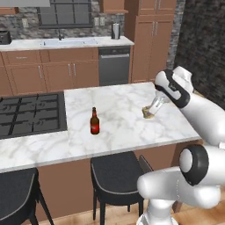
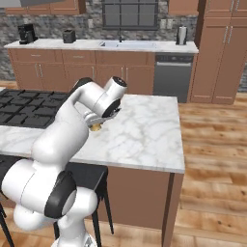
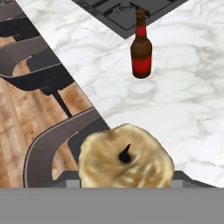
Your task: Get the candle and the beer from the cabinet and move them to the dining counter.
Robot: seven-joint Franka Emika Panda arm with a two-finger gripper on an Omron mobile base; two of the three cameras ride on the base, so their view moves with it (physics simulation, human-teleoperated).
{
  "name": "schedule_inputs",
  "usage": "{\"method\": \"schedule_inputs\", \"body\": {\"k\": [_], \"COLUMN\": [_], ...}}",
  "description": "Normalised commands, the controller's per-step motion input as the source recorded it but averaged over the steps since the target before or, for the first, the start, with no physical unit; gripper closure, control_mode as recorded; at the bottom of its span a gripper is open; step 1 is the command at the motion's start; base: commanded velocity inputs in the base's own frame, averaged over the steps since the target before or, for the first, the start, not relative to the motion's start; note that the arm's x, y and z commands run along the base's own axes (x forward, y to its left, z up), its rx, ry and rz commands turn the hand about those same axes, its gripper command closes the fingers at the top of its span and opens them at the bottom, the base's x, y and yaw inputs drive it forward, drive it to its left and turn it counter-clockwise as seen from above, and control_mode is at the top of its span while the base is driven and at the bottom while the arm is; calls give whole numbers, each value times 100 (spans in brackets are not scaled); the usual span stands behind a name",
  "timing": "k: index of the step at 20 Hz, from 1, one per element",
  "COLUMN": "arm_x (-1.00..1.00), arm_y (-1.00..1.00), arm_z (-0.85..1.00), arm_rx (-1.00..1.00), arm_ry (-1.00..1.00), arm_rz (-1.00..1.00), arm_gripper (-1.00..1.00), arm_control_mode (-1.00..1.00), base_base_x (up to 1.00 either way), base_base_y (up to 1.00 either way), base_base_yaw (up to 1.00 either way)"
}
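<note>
The beer [image 1: 94,121], a dark brown bottle with a red label, stands upright on the white marble dining counter [image 1: 123,99], just right of the cooktop. It also shows upright in the hand view [image 3: 141,50]. My gripper [image 1: 151,110] hangs near the counter's right end, shut on the small gold-tan candle [image 1: 148,114]. The candle is held in the air, well above the marble. In the hand view the candle [image 3: 126,157] with its dark wick hides the fingertips. In the right base view the candle [image 2: 96,127] peeks out below the hand. Wooden cabinets are in view.
A black gas cooktop [image 1: 26,114] is set in the counter's left part. Two dark stools [image 1: 116,176] stand under its near edge. Behind are a sink counter [image 1: 66,42], a dishwasher [image 1: 114,66] and tall pantry cabinets [image 1: 151,44]. Wooden floor [image 2: 212,144] lies to the right.
</note>
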Motion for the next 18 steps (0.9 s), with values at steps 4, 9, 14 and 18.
{"method": "schedule_inputs", "body": {"k": [4,9,14,18], "arm_x": [52,43,36,22], "arm_y": [20,9,8,18], "arm_z": [-32,-44,-60,-74], "arm_rx": [0,1,0,0], "arm_ry": [0,0,0,0], "arm_rz": [0,0,0,0], "arm_gripper": [100,100,100,100], "arm_control_mode": [-100,-100,-100,-100], "base_base_x": [0,0,0,0], "base_base_y": [0,0,0,0], "base_base_yaw": [0,0,0,0]}}
